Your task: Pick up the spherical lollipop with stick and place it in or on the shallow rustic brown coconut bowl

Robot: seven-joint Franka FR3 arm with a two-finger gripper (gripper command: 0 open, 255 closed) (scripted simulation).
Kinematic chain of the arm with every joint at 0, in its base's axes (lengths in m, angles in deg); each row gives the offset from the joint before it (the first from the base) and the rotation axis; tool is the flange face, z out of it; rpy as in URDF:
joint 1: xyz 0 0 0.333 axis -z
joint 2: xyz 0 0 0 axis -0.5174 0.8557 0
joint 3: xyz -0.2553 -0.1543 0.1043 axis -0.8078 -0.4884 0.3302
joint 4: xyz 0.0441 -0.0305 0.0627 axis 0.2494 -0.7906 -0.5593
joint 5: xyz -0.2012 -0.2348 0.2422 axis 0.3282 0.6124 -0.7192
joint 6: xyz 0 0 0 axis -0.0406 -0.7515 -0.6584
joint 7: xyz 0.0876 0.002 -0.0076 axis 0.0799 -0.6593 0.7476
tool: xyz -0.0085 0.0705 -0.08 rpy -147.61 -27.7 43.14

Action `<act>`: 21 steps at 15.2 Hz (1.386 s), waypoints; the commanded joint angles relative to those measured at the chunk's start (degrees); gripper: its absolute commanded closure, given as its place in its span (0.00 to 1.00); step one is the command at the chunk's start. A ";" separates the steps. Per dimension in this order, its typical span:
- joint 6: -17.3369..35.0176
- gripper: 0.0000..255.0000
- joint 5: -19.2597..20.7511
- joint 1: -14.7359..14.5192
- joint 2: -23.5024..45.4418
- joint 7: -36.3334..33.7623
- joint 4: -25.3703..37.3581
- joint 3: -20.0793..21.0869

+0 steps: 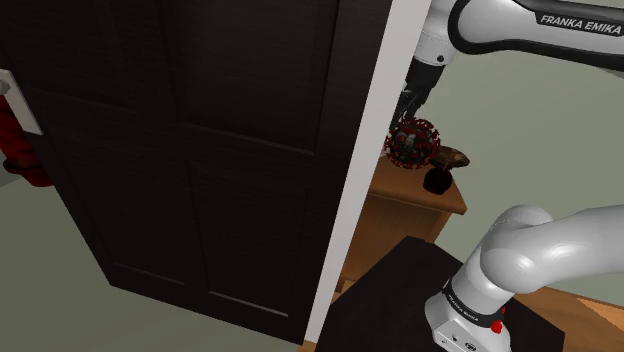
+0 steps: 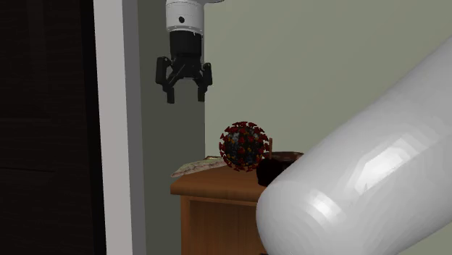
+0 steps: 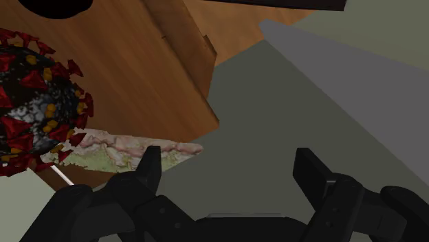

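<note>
At the hand: my hand (image 2: 185,88) hangs fingers-down in the upper middle of the second exterior view. Its fingers are spread wide and I have nothing gripped between them.
Below the hand: in the wrist view I look past both black fingers (image 3: 150,165) at grey-green floor and the corner of the wooden tabletop (image 2: 217,187).
Pale sheet: a flat, mottled pink-and-green sheet (image 3: 130,151) lies along the tabletop's edge and just overhangs it. It sits at the left end of the tabletop in the second exterior view.
Spiked ball: another object (image 2: 245,145) is a dark ball studded with red spikes and orange flecks. It sits on the tabletop at the centre of the second exterior view, lower and to the right of my hand, and well apart from it.
Stick: a thin white stick (image 3: 62,175) pokes out from under the ball, touching the sheet's end.
Bowl: a shallow brown bowl (image 1: 455,158) shows just beside the spiked ball on its right in the shoulder view. I cannot tell whether they touch.
Lollipop: the lollipop, a small plain black ball (image 1: 437,181), stands just below the bowl in that frame.
Door: a dark panelled door (image 1: 200,150) covers the left and centre of the shoulder view.
Wall: a plain grey-green wall (image 2: 326,72) stands behind everything.
</note>
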 commanded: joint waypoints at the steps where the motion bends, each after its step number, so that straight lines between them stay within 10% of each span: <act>1: 0.00 0.00 0.00 0.00 0.00 0.00 0.00 0.00; 21: 17.73 0.00 7.95 14.74 -17.58 15.09 -20.89 -31.63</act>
